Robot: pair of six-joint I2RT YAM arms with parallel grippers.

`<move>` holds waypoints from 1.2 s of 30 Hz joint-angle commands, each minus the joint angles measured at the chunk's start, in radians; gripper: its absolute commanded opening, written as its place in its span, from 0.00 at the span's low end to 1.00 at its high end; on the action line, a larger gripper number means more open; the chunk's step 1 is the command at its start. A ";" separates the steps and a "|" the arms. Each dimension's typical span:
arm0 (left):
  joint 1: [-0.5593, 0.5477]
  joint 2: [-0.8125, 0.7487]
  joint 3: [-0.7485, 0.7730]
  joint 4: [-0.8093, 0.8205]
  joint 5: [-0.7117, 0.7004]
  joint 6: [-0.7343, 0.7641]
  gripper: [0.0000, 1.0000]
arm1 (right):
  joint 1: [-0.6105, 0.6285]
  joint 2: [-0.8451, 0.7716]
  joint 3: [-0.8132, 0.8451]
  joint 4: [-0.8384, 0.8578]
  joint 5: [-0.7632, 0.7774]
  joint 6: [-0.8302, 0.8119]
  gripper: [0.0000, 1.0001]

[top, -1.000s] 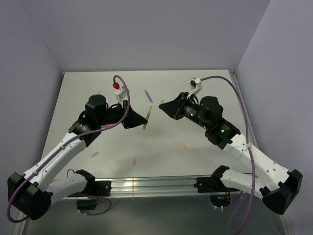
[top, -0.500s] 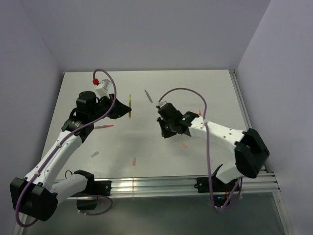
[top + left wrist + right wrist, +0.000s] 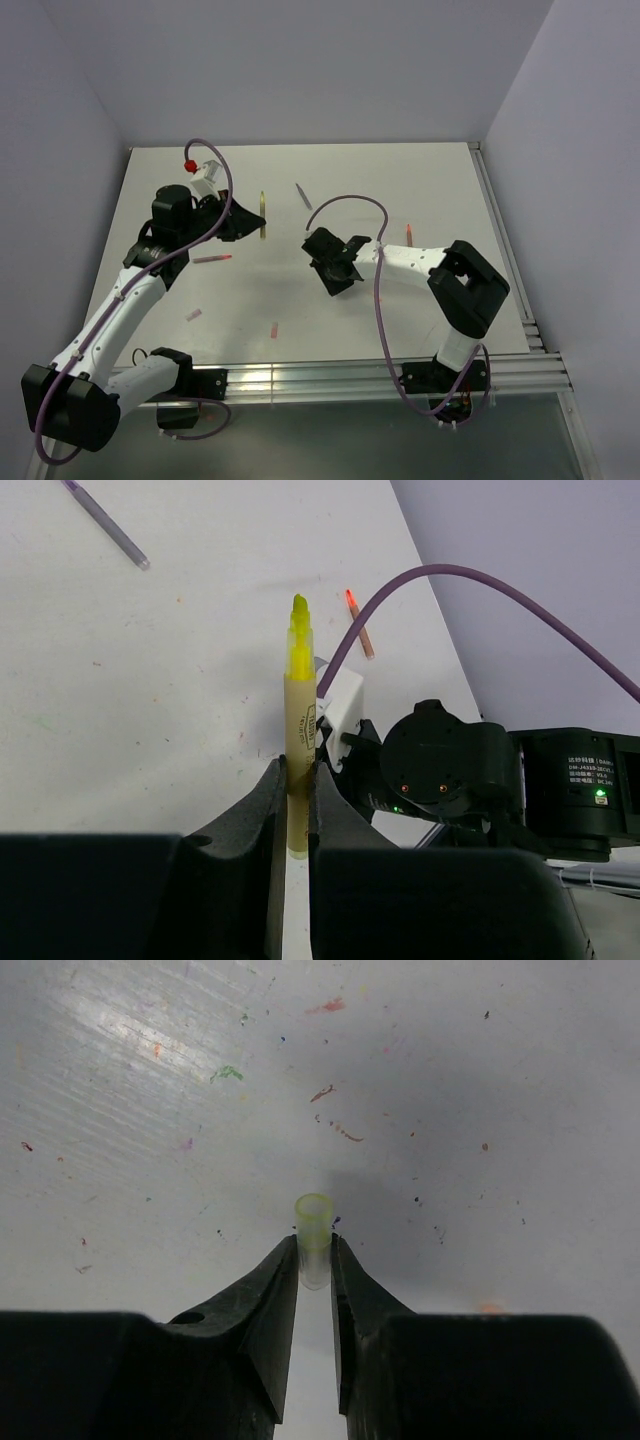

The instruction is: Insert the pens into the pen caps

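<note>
A yellow pen [image 3: 298, 730] stands pinched between the jaws of my left gripper [image 3: 298, 772], its tip pointing away from the wrist. In the top view the left gripper [image 3: 252, 222] holds this pen [image 3: 262, 214] at the back left of the table. My right gripper [image 3: 315, 1247] is opening around a pale yellow pen cap [image 3: 314, 1222], whose open end faces up, away from the table. From above, the right gripper [image 3: 336, 272] sits low near the table's middle. A grey-purple pen [image 3: 303, 196], a pink-red pen [image 3: 212, 259] and an orange-red pen [image 3: 408, 234] lie loose on the table.
A pale cap [image 3: 193, 315] and a pink cap [image 3: 274, 329] lie near the front of the white table [image 3: 440, 180]. The right arm's folded elbow [image 3: 470, 285] and its purple cable [image 3: 345, 200] stand over the right half. Grey walls close in three sides.
The left gripper has carried the yellow pen left and back. The right arm has folded in and brought the yellow cap down toward the middle of the table.
</note>
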 commanded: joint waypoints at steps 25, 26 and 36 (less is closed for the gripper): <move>0.030 -0.004 0.006 0.069 0.049 -0.037 0.00 | 0.011 -0.197 0.009 0.001 -0.014 0.575 0.36; 0.033 -0.002 0.004 0.074 0.052 -0.040 0.00 | 0.011 -0.225 -0.030 0.076 -0.037 0.677 0.37; 0.053 -0.008 -0.007 0.094 0.073 -0.059 0.00 | 0.076 -0.207 -0.189 0.222 -0.028 0.916 0.21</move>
